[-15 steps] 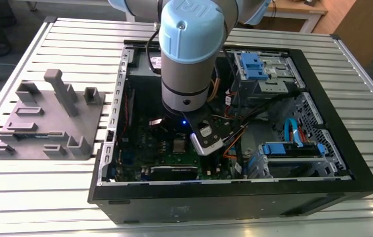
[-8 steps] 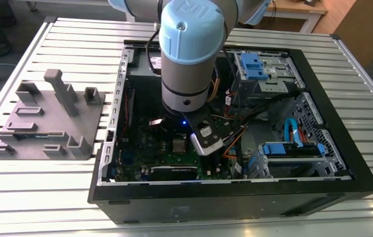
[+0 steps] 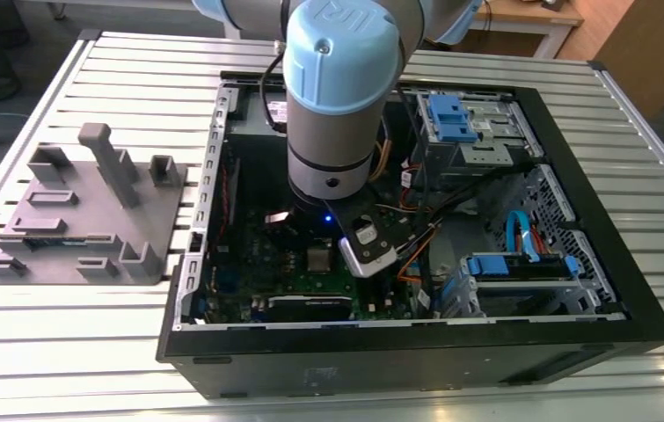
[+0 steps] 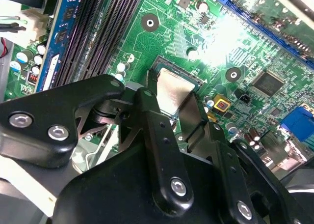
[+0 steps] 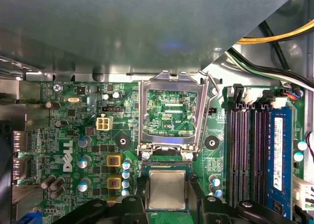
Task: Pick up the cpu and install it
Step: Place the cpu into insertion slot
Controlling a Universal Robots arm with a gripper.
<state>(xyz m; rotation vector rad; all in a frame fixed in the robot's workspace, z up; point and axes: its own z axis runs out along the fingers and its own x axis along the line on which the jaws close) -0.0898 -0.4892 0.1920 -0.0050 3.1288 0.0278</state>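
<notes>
We see black fingers (image 4: pixel 149 111) clamped on opposite edges of a small flat silvery square cpu (image 5: pixel 167 188) (pale-rimmed), just beside the raised silver metal socket frame (image 5: pixel 167 146).

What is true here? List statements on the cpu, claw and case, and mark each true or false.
1. The claw grips the cpu. True.
2. The socket frame is shut over the cpu. False: the socket frame stands open, off the cpu.
3. The grey fixture lies outside the computer case. True.
4. Every memory slot is empty. False: a memory stick sits in one.
</notes>
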